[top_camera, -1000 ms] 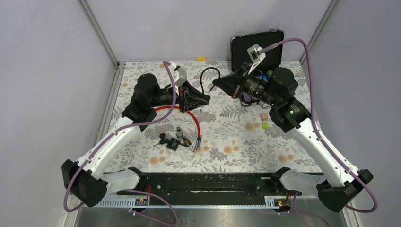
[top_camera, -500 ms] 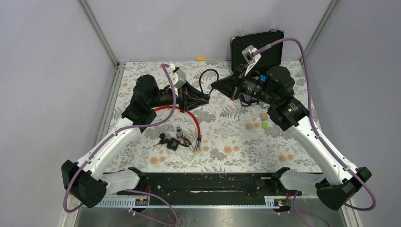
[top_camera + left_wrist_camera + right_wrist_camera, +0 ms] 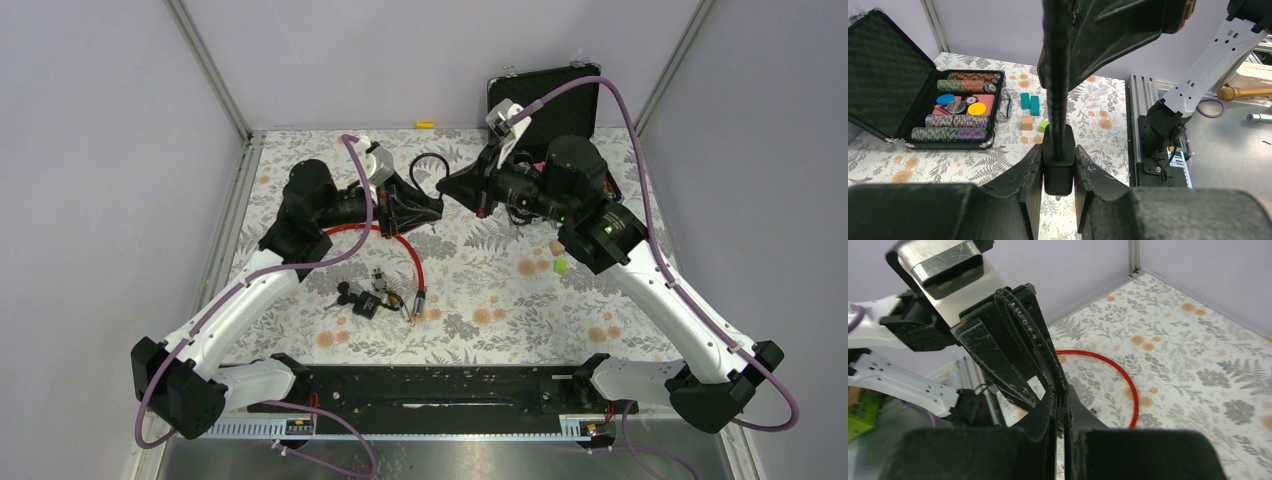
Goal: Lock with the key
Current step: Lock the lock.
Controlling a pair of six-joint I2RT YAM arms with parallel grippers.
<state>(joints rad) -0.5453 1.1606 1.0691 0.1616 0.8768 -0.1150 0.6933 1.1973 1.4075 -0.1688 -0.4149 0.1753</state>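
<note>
A black cable lock hangs between my two grippers. My left gripper (image 3: 436, 210) is shut on its black lock body (image 3: 1058, 167), which stands upright between the fingers. The black cable (image 3: 428, 164) loops up from it to my right gripper (image 3: 452, 188), which is shut on the cable's other end (image 3: 1060, 390). The two grippers are nearly tip to tip. A bunch of keys (image 3: 362, 298) lies on the table nearer the arm bases, beside a red cable (image 3: 408, 252). No key is in either gripper.
An open black case (image 3: 545, 100) of poker chips (image 3: 960, 107) stands at the back right. Small blocks, tan (image 3: 556, 246), green (image 3: 561, 266) and teal (image 3: 1029, 102), lie near it. A yellow piece (image 3: 426, 125) lies at the back wall.
My right gripper has moved left toward the left gripper with the cable end, and the black cable loop has tightened. The left gripper has stayed put.
</note>
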